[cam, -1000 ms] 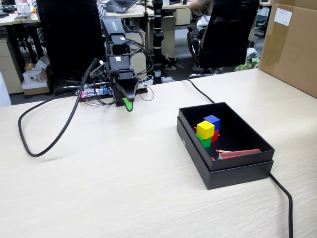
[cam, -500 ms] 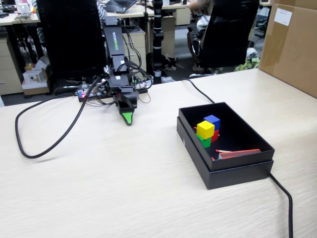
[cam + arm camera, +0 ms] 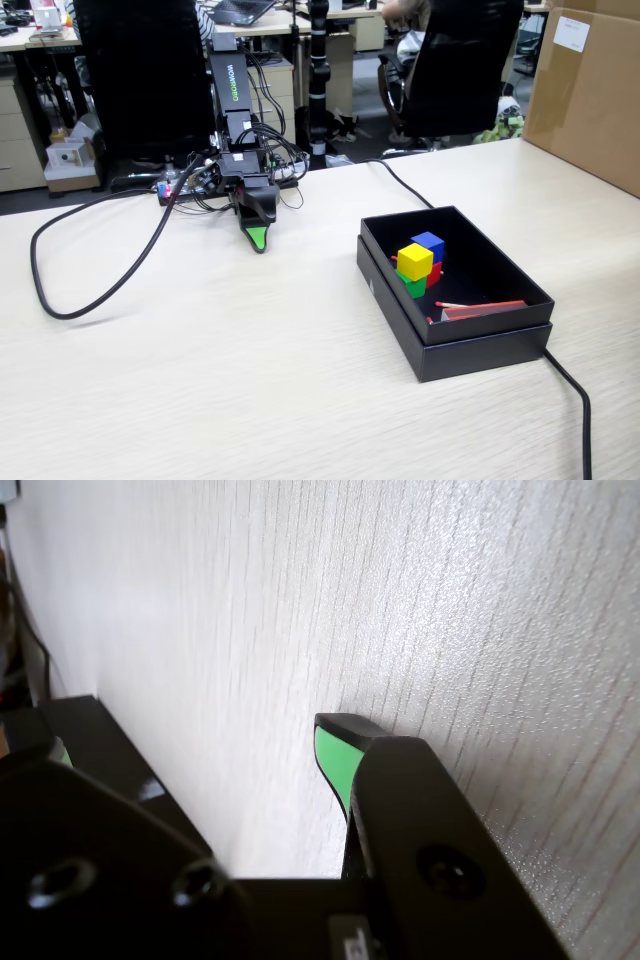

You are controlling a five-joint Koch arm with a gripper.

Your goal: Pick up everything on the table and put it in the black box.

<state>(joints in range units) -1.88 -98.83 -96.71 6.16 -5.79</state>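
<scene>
cubes in box, arm down by its base

while i watch the fixed view, the gripper (image 3: 258, 240) points down at the table (image 3: 250, 380), well left of the black box (image 3: 470, 350). its jaws are open and hold nothing; the wrist view shows one green-lined tip (image 3: 338, 755) just over bare wood grain. all four cubes sit inside the box as a tight cluster: yellow (image 3: 415, 261) on green (image 3: 413, 287), blue (image 3: 430, 244) behind, red (image 3: 435, 274) below blue. red-tipped sticks (image 3: 480, 307) lie near the box's front wall. a black cable (image 3: 100, 290) loops across the table at left.
</scene>
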